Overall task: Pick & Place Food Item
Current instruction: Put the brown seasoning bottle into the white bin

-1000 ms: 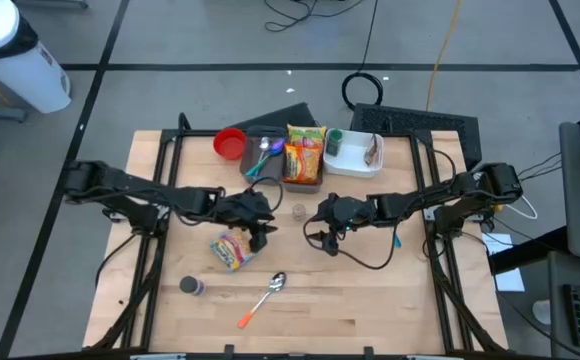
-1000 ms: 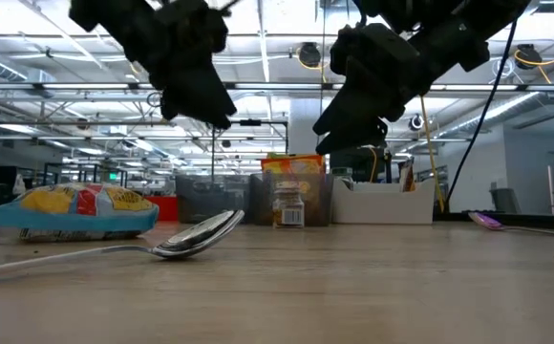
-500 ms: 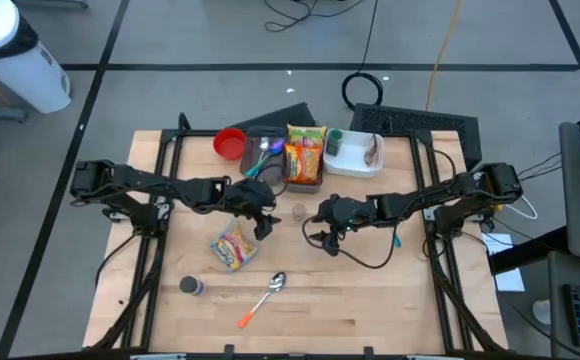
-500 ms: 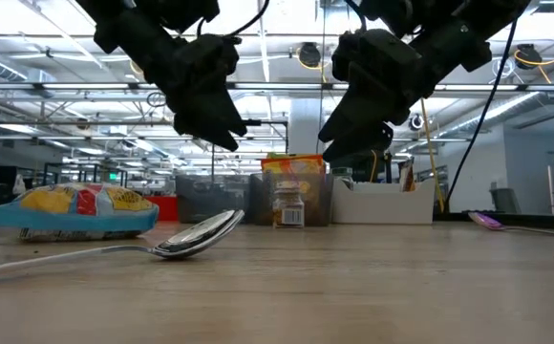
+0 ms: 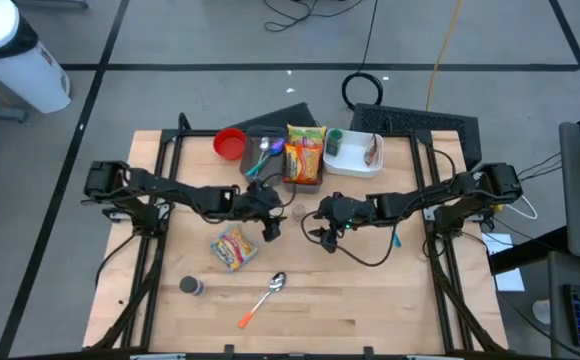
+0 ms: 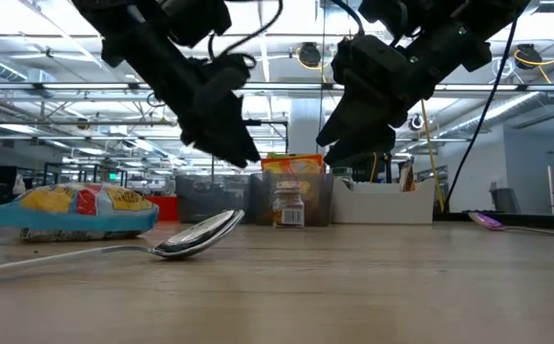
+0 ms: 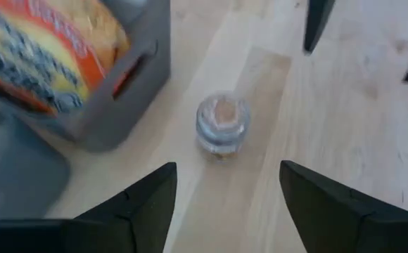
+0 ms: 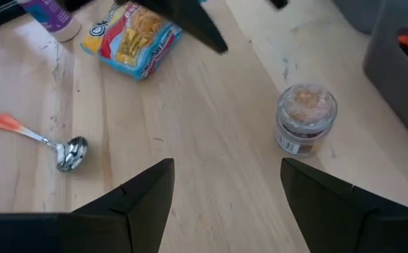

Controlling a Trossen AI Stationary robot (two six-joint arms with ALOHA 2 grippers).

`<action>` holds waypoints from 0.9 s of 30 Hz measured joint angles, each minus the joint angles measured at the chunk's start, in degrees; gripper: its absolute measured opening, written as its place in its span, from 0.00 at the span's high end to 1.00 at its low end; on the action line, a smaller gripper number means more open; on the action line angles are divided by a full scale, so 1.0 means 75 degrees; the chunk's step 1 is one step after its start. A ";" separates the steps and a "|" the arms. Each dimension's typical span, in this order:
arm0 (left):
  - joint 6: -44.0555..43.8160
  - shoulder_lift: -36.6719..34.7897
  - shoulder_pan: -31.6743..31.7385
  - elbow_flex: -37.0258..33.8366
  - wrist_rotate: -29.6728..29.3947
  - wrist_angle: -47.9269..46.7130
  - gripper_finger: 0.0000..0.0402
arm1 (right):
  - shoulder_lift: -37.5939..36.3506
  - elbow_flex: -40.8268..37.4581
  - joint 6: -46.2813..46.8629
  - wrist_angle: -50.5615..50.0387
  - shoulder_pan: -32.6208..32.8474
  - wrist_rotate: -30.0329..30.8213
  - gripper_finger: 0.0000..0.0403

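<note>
**Two open pincers flanking small jar at mid-surface**

While hanging above the wooden surface (image 5: 370, 300) with fingers spread and nothing held, left pincer (image 5: 270, 226) sits just left of a small glass jar (image 5: 299, 211), tips clear of it. Seen from its own wrist: jar (image 7: 222, 124) standing upright on bare wood between and ahead of the two dark fingers (image 7: 137, 211), not touched. Beside the jar, a grey bin (image 7: 130, 84) holding an orange noodle packet (image 7: 42, 56).

On the jar's other side, right pincer (image 5: 323, 232), likewise raised, fingers apart, empty. From that wrist: same jar (image 8: 306, 118), brownish contents, label on its side, upright and apart from both fingers (image 8: 137, 207). Farther off on the wood, a yellow and blue noodle packet (image 8: 131, 39) lying flat, a metal spoon (image 8: 46, 140) with an orange handle, and the base of a purple-topped container (image 8: 53, 17).

From table height, both pincers well off the wood, left (image 6: 234, 148) and right (image 6: 344, 143), the jar (image 6: 287, 204) standing low between them in the background.

Outward across the far edge: red bowl (image 5: 230, 143), grey bin (image 5: 270, 135) with its utensils and packet (image 5: 305, 153), white tray (image 5: 354, 165) carrying a green cup (image 5: 335, 142). Nearer the front: flat packet (image 5: 233, 246), spoon (image 5: 265, 297), small dark-capped container (image 5: 190, 286). Blue pen (image 5: 396, 240) near the right arm.
</note>
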 joint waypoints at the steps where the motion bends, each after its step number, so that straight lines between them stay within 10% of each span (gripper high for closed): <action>1: -0.0205 0.0090 0.0001 -0.0003 -0.0001 0.0060 0.37 | 0.0000 0.0000 0.0052 0.0001 -0.0002 0.0002 0.37; 14: -0.0347 -0.0261 0.0236 -0.0058 0.0283 -0.1542 0.43 | 0.0000 0.0000 0.0381 0.0066 -0.0035 0.0016 0.37; 27: -0.1382 -0.4769 0.0543 -0.1167 0.0068 -0.0199 0.43 | 0.0000 0.0000 0.0407 0.0982 -0.0249 0.0404 0.37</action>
